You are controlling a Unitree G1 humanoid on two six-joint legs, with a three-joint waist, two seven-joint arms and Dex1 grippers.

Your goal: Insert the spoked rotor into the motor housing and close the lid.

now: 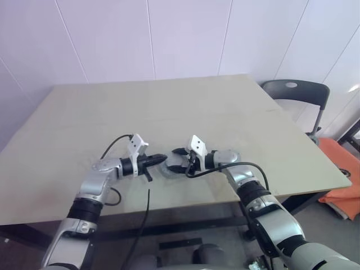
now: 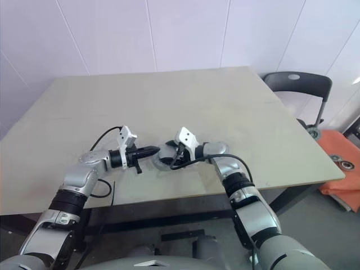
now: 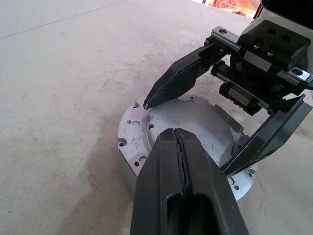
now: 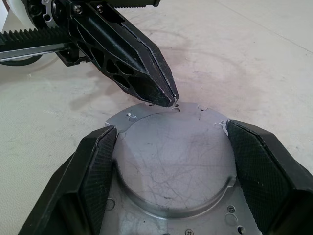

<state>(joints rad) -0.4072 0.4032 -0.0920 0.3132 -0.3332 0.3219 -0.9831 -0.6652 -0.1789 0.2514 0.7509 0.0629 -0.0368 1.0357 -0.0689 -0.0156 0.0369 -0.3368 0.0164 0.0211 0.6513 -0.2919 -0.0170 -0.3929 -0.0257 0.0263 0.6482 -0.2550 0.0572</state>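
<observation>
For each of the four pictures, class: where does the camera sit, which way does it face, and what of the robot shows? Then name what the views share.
Left eye view: on the head, facing forward and down over the table; both arms show.
Right eye view: beside it, same scene.
Left wrist view: on the left arm, looking along its shut left hand at the lid.
Right wrist view: on the right arm, looking along the right hand, fingers either side of the lid.
Shared: both wrist views show the lid and the opposite hand.

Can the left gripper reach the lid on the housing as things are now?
Probably yes. The shut left gripper already hovers at the edge of the lid, which the right gripper grips by its sides, leaving the top free.
</observation>
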